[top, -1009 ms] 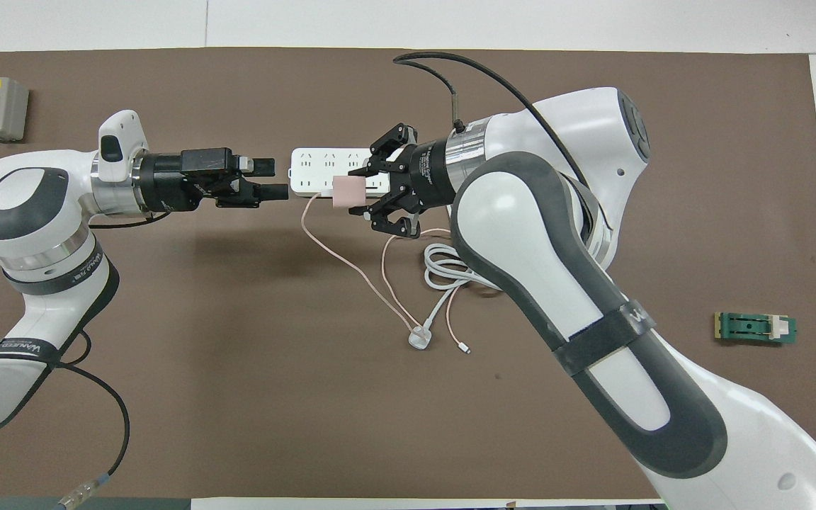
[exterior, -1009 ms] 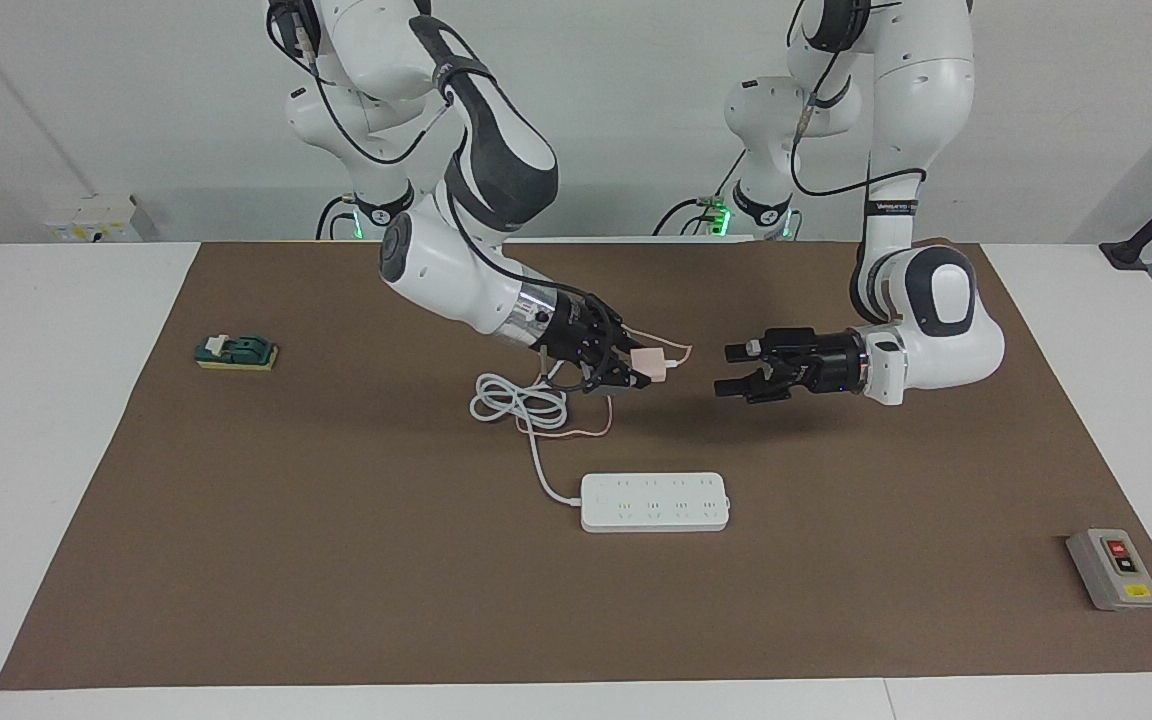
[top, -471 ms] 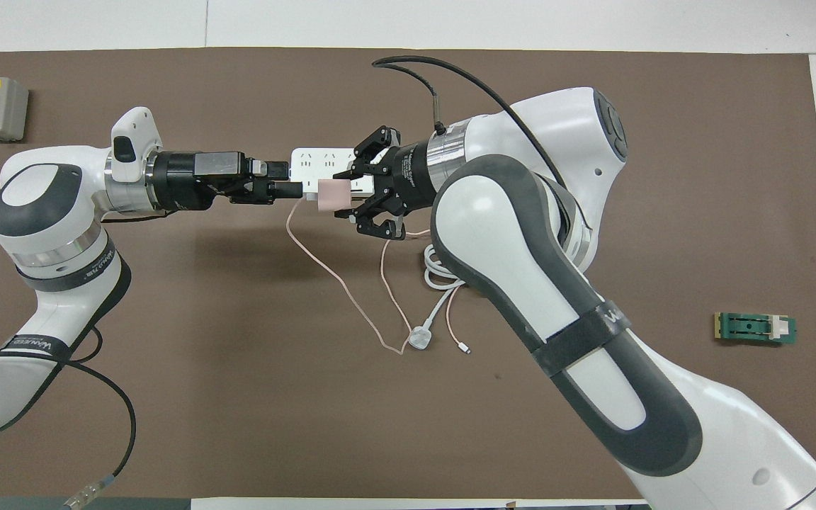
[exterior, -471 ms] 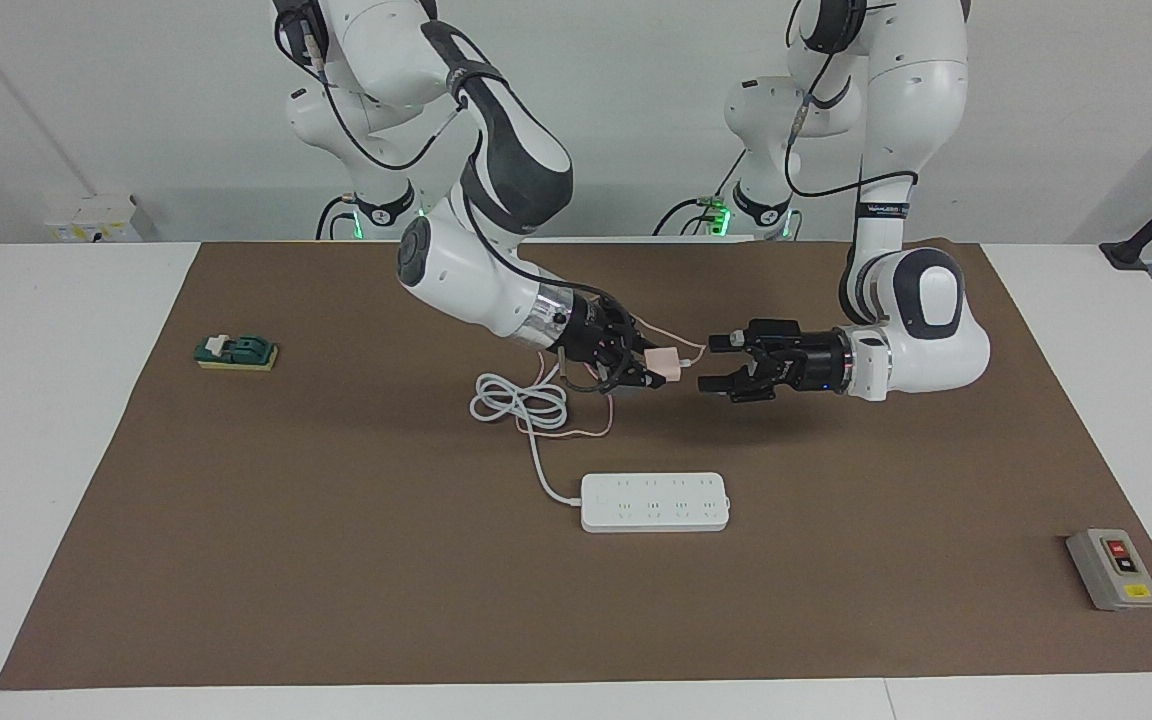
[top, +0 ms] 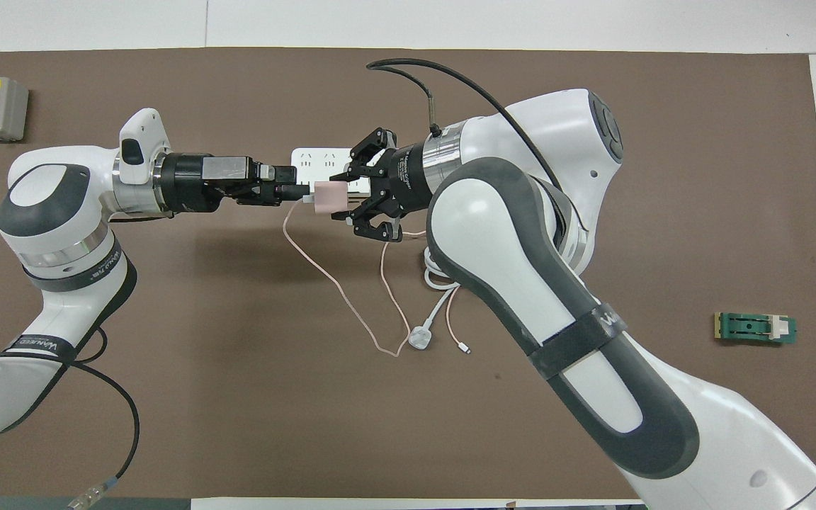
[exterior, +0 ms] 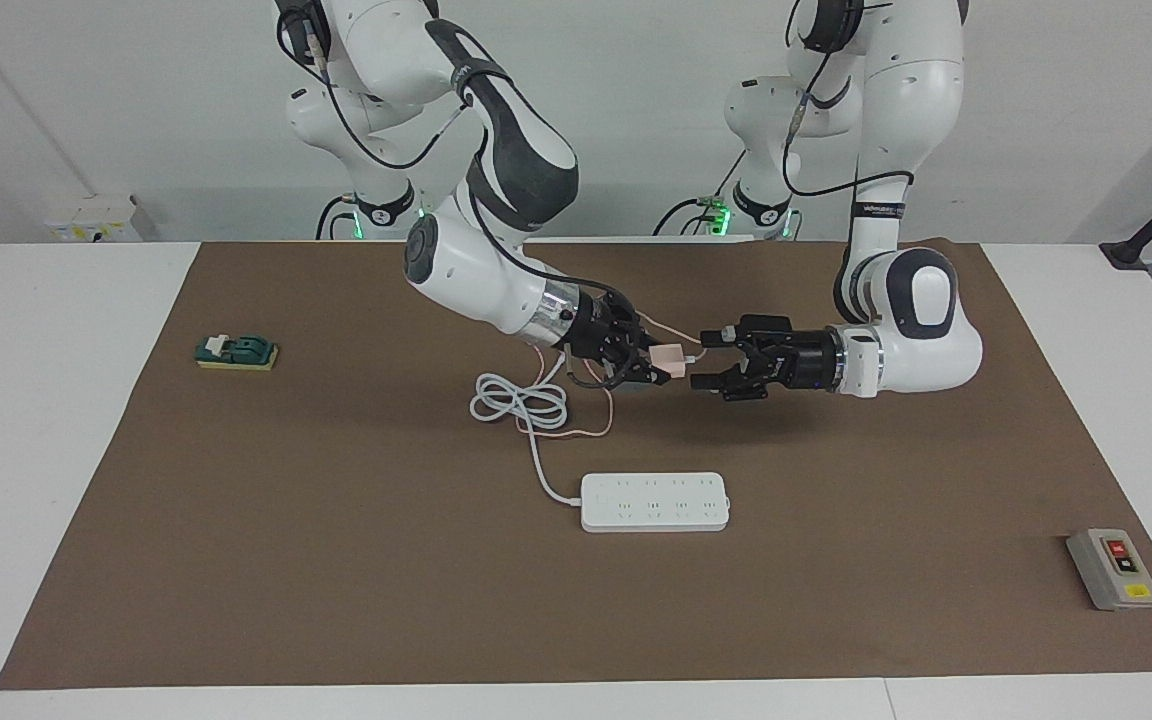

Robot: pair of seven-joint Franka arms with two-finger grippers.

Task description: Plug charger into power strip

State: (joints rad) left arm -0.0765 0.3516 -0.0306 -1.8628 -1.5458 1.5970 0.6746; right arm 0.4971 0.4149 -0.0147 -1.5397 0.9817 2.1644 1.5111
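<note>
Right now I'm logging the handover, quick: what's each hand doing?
Right hand: shut on the charger, held in the air.
Left hand: open, at the charger, not gripping.

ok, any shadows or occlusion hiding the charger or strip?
Facing view: soft shadow on the mat under both grippers, charger and strip unobstructed. Overhead view: right gripper and arm cover most of the strip; charger visible.

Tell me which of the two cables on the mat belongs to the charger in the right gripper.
The thin pink cable does: it runs up to the charger held by the right gripper. The thick white cord, coiled on the mat, leads to the power strip.
</note>
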